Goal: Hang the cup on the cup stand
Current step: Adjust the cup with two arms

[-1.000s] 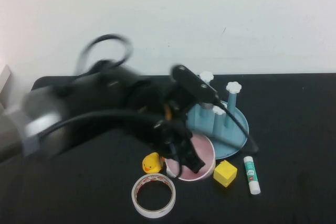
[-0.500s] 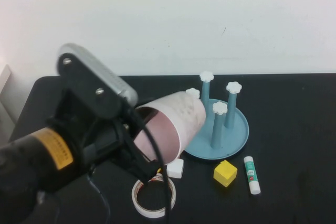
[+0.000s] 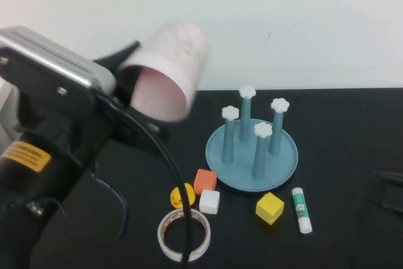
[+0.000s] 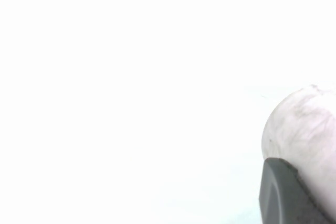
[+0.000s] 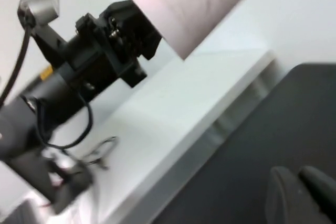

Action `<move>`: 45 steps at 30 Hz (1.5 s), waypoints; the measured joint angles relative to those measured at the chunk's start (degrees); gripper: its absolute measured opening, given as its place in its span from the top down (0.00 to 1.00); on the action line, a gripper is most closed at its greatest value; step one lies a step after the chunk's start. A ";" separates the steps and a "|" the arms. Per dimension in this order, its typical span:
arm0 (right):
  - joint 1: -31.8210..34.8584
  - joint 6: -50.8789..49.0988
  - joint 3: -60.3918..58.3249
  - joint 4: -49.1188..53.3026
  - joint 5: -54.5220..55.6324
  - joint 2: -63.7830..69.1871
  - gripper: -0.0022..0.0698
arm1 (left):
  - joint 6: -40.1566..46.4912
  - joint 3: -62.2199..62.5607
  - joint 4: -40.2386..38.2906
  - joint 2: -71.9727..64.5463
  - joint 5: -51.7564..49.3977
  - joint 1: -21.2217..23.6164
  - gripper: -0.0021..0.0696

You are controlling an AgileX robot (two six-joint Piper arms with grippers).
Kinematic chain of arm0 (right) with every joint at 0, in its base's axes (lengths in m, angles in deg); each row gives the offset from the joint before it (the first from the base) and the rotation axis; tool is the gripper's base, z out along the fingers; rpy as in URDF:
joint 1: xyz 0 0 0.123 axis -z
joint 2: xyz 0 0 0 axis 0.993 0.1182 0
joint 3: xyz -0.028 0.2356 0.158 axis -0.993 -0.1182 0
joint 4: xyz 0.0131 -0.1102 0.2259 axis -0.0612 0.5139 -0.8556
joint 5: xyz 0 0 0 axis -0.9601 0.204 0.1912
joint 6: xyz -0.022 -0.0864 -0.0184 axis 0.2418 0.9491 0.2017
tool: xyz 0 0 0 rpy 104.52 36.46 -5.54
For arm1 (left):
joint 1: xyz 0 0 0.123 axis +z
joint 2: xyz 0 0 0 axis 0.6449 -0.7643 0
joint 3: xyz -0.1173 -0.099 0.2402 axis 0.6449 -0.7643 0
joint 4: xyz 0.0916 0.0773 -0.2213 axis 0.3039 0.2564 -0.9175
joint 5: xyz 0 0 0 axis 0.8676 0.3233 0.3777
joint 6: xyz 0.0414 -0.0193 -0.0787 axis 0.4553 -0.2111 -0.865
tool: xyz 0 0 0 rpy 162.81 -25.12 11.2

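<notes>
The pale pink cup [image 3: 167,70] hangs high in the air, tilted with its mouth facing down and toward the camera, left of the cup stand. My left gripper [image 3: 134,92] is shut on the cup's wall near the rim. In the left wrist view, one dark finger [image 4: 286,192] presses against the cup [image 4: 304,124]. The cup stand [image 3: 284,167], a light blue tray with four flower-capped posts, sits on the black table with nothing on it. My right gripper [image 3: 387,194] is raised high at the table's right edge, shut and holding nothing [image 5: 303,191]; its view shows the cup [image 5: 194,3] held aloft.
In front of the stand lie a yellow duck [image 3: 182,196], an orange cube [image 3: 204,181], a white cube [image 3: 210,201], a yellow cube [image 3: 269,208] and a glue stick [image 3: 301,209]. A tape roll [image 3: 184,235] sits near the front edge. The left arm's cable hangs over it.
The left arm has lifted the already held cup from in front of the stand, up and to the left. The orange cube now shows. The right arm has moved up and sideways.
</notes>
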 joint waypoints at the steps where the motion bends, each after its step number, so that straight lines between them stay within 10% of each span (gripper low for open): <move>1: 0.00 0.00 0.70 -0.38 -1.33 2.30 0.92 | 1.21 0.00 -2.02 -0.12 1.58 0.00 0.96; 5: -0.79 -3.68 4.94 -0.88 -4.15 10.71 0.79 | 3.04 0.00 -4.92 -0.26 3.83 0.00 0.96; 11: -8.09 -18.22 17.38 -1.40 -3.82 25.09 0.16 | 3.24 0.00 -5.78 -0.75 3.83 0.00 0.96; 14: -13.45 -25.07 25.50 -1.49 -2.42 32.57 0.05 | 3.24 0.00 -5.81 -0.98 3.83 0.00 0.96; 28: -24.13 -39.58 52.07 -1.78 6.98 50.44 0.01 | 4.42 0.00 -5.81 -1.36 3.34 0.00 0.96; 45: -28.40 -41.61 55.11 -2.72 6.98 52.88 0.01 | 3.11 0.00 -5.81 -1.36 3.25 0.00 0.96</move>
